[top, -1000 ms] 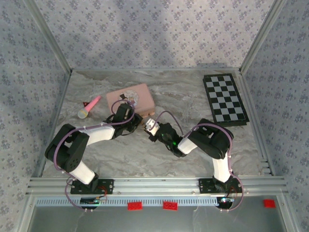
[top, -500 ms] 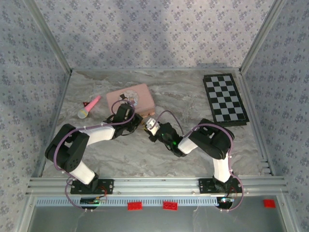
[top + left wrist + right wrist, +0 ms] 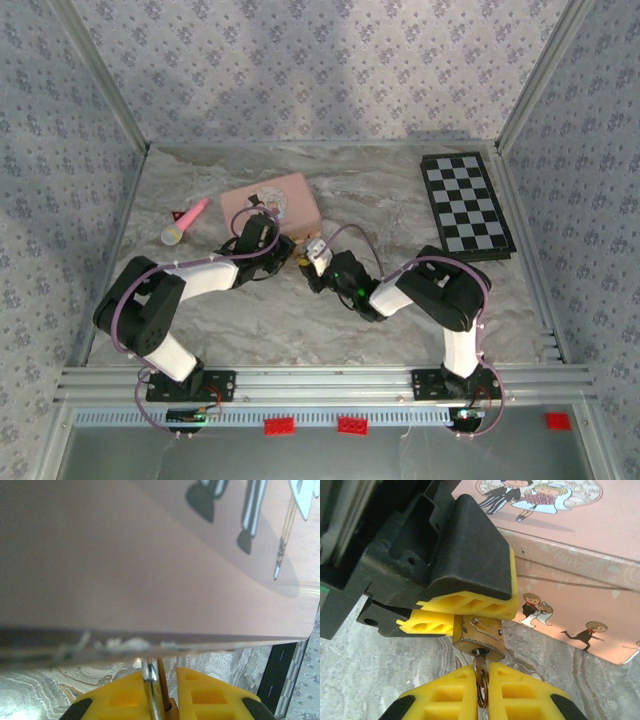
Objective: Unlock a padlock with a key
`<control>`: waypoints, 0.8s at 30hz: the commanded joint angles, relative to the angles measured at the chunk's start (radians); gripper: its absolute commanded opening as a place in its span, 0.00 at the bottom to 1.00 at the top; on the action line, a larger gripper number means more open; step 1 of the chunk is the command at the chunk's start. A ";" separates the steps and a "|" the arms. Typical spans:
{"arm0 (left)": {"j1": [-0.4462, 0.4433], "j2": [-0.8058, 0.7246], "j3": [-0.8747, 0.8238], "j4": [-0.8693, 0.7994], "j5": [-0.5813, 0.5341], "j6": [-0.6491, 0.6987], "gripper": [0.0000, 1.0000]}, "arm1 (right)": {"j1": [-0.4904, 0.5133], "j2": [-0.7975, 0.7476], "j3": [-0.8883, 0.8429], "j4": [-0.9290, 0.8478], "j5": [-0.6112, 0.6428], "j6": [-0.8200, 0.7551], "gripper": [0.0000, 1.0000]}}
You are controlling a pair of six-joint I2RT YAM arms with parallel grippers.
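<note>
Already your left gripper [image 3: 159,677] clamps the tiny brass-gold padlock [image 3: 479,637] beside the pink rectangular box [image 3: 570,580] and your right gripper [image 3: 482,676] pinches the slim silvery key [image 3: 479,656] in its keyhole; the turn apparently remains.

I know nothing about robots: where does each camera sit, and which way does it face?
Top external: fixed above and behind the arm bases, looking down at the marbled table; both arms show, left gripper and right gripper tip to tip beside the pink rectangular picture box.
Left wrist: on the left arm, facing the box; its yellow fingers pinch the tiny brass padlock by its shackle.
Right wrist: on the right arm, facing padlock and box; its fingers clamp the small silvery key.
Shared: both wrist views show padlock and box.
</note>
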 commanded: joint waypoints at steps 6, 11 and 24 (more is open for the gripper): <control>-0.029 0.044 -0.029 -0.012 0.114 -0.094 0.00 | -0.010 -0.030 0.031 -0.025 -0.091 0.188 0.07; -0.029 0.050 -0.029 -0.009 0.116 -0.093 0.00 | -0.020 -0.031 0.024 -0.022 -0.128 0.295 0.03; -0.029 0.064 -0.026 0.008 0.128 -0.078 0.00 | -0.061 0.003 0.031 0.012 -0.260 0.627 0.00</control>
